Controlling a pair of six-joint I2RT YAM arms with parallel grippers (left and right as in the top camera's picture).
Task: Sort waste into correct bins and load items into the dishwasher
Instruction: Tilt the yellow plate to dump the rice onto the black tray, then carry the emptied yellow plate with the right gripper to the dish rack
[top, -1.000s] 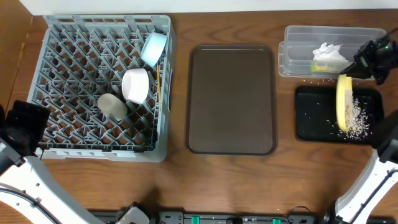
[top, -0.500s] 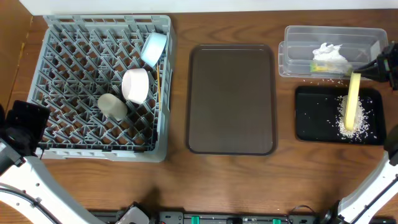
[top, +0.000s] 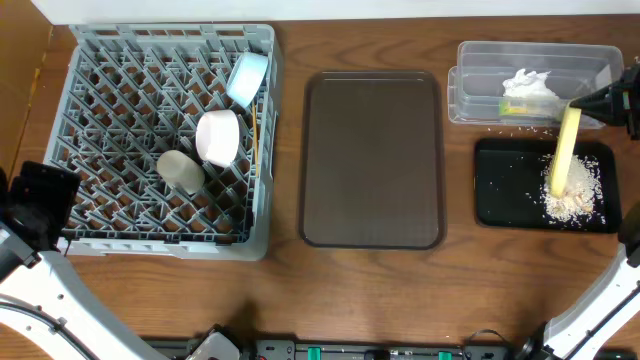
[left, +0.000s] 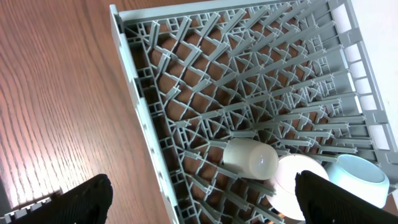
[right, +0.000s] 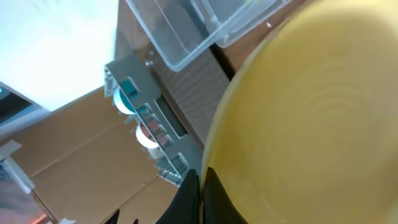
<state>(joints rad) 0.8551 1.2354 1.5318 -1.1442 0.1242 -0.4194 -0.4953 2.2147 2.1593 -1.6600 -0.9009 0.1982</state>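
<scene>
My right gripper (top: 592, 102) is shut on the rim of the yellow-green plate (top: 565, 150), which stands on edge over the black tray (top: 500, 185); the plate fills the right wrist view (right: 311, 118). Beige crumbs (top: 572, 195) lie heaped in the tray. The clear tub (top: 480, 70) holds the white napkin (top: 528, 86) and a bit of green wrapper (top: 515, 107). The grey dish rack (top: 110, 150) holds the light blue bowl (top: 247, 78), white bowl (top: 218, 138), pale cup (top: 181, 171) and chopsticks (top: 256, 130). My left gripper (left: 199, 202) is open over the rack's near corner.
The brown serving tray (top: 372, 158) lies between the rack and the bins. A few crumbs are scattered on the table between the tub and the black tray. The rack's wall (left: 146, 124) runs under my left gripper.
The plate has tipped from partly face-up to standing on edge. More crumbs have dropped onto the black tray. The left arm has not moved.
</scene>
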